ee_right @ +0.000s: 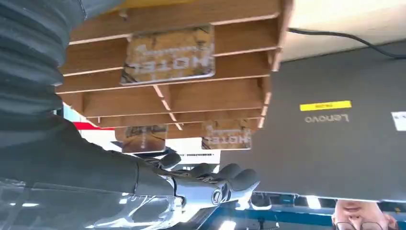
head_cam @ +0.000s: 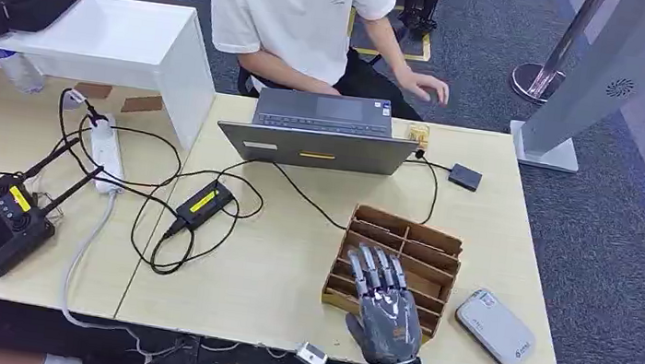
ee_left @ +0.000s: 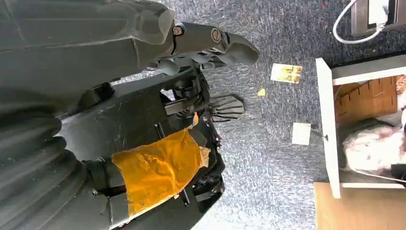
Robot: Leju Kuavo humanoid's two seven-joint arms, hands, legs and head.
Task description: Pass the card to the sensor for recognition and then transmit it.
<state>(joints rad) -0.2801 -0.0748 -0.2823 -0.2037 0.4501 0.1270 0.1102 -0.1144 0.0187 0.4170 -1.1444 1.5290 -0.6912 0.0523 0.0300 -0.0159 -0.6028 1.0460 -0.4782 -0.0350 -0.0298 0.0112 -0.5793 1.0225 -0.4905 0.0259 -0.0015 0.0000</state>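
We hold our right hand (head_cam: 387, 306) over the brown slotted organizer (head_cam: 418, 240) near the front edge of the tabletop (head_cam: 290, 262), fingers stretched flat and apart, grasping nothing. In the right wrist view that hand (ee_right: 210, 184) hovers just off the organizer (ee_right: 172, 96), and we see hotel cards standing in its slots: one card (ee_right: 167, 55) in a wide slot, two more cards (ee_right: 225, 135) in the slots nearest our fingers. None of them touches our fingers. The grey sensor (head_cam: 494, 327) lies flat just beside the organizer, toward the tabletop's right front corner. A grey laptop (head_cam: 320, 131) stands at the far edge, with a person (head_cam: 302, 12) seated behind it. Our left hand (ee_left: 206, 43) hangs over the carpet (ee_left: 277, 158); we cannot tell whether it is clenched or released.
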